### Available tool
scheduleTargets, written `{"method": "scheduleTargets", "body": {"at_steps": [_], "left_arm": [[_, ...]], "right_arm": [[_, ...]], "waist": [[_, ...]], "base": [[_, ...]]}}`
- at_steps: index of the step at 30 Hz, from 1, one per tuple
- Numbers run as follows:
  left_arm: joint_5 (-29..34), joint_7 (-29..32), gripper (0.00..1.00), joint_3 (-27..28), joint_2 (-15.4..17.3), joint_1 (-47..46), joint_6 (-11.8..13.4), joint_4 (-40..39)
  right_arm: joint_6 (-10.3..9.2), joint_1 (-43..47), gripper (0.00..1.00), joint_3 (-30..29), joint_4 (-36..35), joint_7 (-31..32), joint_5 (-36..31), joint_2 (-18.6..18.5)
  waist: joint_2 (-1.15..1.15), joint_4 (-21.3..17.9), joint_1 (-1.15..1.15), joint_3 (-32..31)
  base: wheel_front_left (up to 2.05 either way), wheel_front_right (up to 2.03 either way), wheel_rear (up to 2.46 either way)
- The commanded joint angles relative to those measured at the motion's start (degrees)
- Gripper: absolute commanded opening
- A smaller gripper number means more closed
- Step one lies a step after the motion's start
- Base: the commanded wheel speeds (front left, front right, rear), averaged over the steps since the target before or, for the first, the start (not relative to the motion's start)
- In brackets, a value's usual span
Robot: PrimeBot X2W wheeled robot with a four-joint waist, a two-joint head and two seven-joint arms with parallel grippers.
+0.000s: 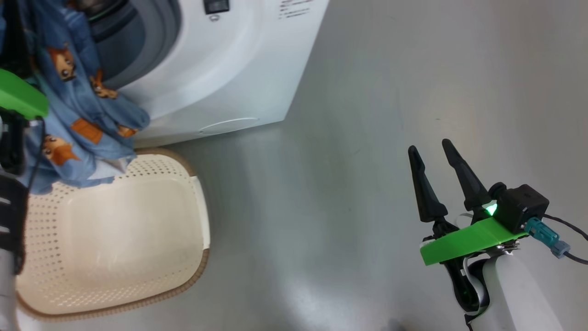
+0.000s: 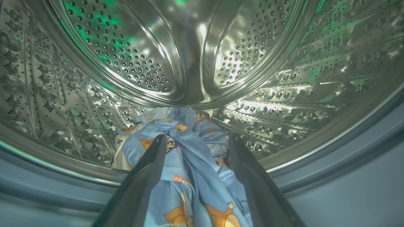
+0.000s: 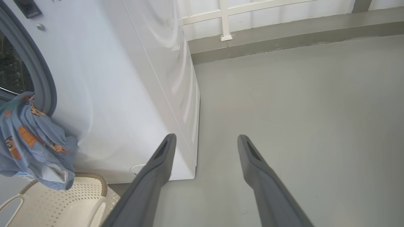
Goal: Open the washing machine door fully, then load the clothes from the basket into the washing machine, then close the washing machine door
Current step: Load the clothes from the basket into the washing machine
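Though bunched partly low in the steel drum (image 2: 126, 47), treat the clothes (image 2: 189, 151) as only half loaded: trailing out over the grey door seal (image 3: 44, 78), hanging down the washing machine (image 1: 220, 69) front just above the basket (image 1: 197, 276). Note the left claw (image 2: 197, 136) at the drum mouth: spread wide, flanking the blue fabric, pinching nothing. Draw back, drop to the hanging tail, pinch a thick fold, then carry it deep past the seal before letting go. Avoid leaving any hem on the rubber, likely to foul the door. Leave the right claw (image 3: 206, 136), also wide and holding nothing, parked over the floor (image 1: 390, 92).
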Motion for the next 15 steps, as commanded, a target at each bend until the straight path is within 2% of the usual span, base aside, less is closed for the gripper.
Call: {"method": "scheduleTargets", "body": {"at_steps": [1,15], "left_arm": [[-0.82,-0.29,1.0,2.09,2.17,1.65,-0.08,-2.58],[0.74,-0.29,1.0,7.2,-2.24,17.99,-0.08,-17.94]], "right_arm": [[0.09,0.12,1.0,1.02,-1.27,-0.28,-0.8,-0.22],[0.09,-0.89,1.0,-0.31,-1.52,-0.28,-1.12,-2.41]], "waist": [[0.0,0.9,0.0,-0.1],[0.0,5.19,0.0,-0.64]], "base": [[0.0,0.0,0.0],[0.0,0.0,0.0]]}}
